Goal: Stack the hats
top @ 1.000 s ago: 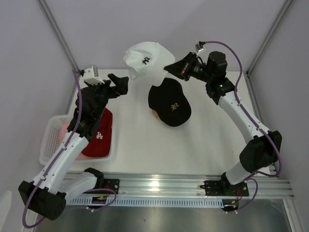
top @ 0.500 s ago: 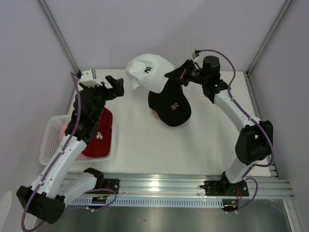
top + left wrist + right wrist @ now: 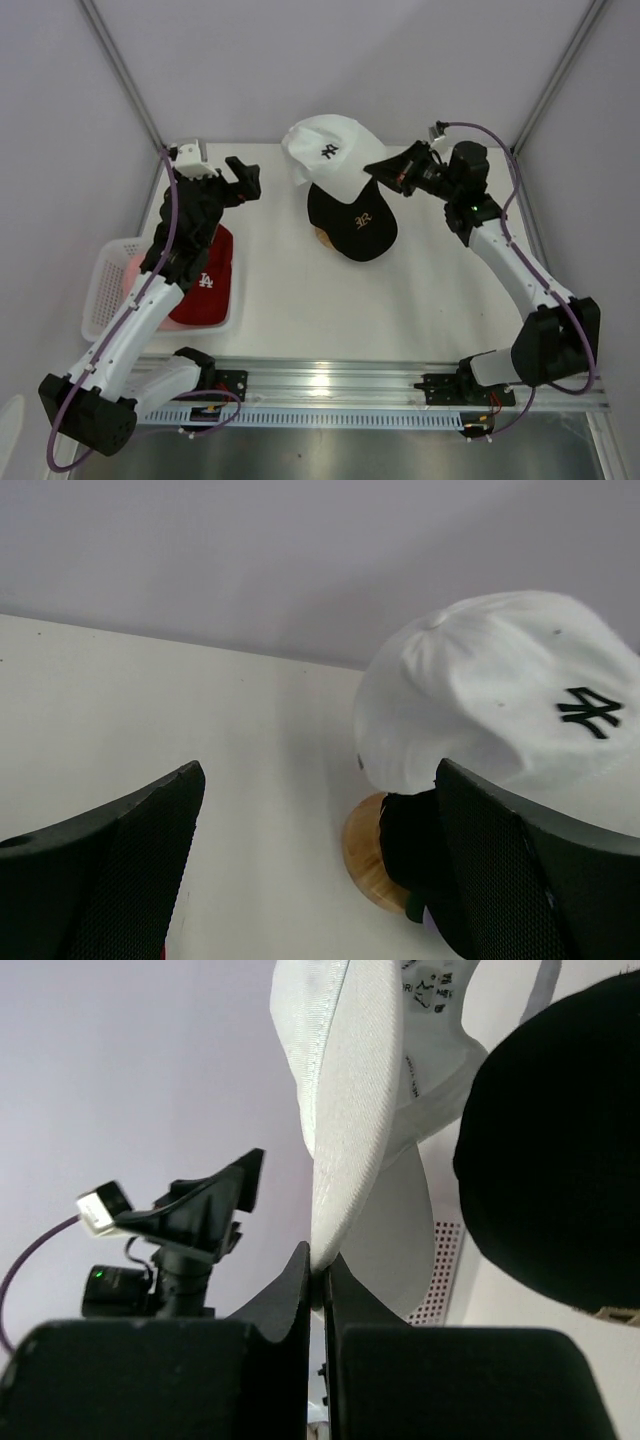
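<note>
The step in hand looks like the carry: the right claw (image 3: 388,170) is clenched on the brim edge of the white soft fabric baseball cap (image 3: 330,153) and holds it in the air, behind the black fabric cap (image 3: 352,222) and overlapping that cap's far edge. The black fabric cap, marked with a gold logo, sits on a round wooden stand (image 3: 362,848) in the middle of the bench (image 3: 300,300), and it serves as the base of the stack.

The next move, as I judge it, calls for bringing the white crown forward until it is centred over the black crown, lowering it so it nests, and only then letting go of the brim. The cap hangs tilted from one pinch, so it may land askew.

The white cap is pale all over, brim included, with a small black stitched logo on the front. Its crown looks creased and partly dented.

The left claw (image 3: 241,179) hangs released and empty, well to the left of the black cap. A red cap (image 3: 205,285) with a white logo lies to the near left of the black cap, on a white mesh plastic basket (image 3: 98,290).
</note>
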Robot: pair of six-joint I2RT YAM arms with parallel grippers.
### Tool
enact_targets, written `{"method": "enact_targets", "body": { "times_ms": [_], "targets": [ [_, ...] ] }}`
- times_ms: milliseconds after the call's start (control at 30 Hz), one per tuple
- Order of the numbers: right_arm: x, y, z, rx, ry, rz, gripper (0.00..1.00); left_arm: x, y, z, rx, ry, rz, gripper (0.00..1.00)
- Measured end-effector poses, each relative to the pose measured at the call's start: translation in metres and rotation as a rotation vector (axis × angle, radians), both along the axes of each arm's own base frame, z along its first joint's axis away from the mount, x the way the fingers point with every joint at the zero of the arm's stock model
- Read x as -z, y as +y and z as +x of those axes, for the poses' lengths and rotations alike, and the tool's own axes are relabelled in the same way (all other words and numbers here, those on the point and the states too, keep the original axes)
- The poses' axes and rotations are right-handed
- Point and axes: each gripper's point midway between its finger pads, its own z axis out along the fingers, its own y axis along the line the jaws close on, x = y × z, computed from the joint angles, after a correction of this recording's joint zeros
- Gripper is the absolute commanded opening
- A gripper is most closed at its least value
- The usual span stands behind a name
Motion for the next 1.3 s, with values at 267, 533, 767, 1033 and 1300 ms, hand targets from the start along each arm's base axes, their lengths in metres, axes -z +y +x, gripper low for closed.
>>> {"method": "enact_targets", "body": {
  "times_ms": [267,533,767,1033,1300],
  "targets": [
    [0.000,-0.030,-0.024,0.064,-0.051,0.051,0.00,0.013,-0.004,0.007,0.010,0.037,0.013,0.99],
    [0.055,-0.049,-0.039,0.104,0.085,0.090,0.00,0.023,-0.009,0.010,0.030,0.070,0.024,0.99],
    [0.057,-0.057,-0.066,0.116,0.066,0.121,0.00,0.023,-0.013,0.013,0.045,0.077,0.025,0.99],
    [0.114,-0.078,-0.073,0.193,0.152,0.123,0.00,0.029,-0.017,0.015,0.062,0.095,0.030,1.00],
    [0.160,-0.077,-0.062,0.168,0.239,0.103,0.00,0.031,-0.017,0.015,0.062,0.104,0.032,1.00]
  ]
}}
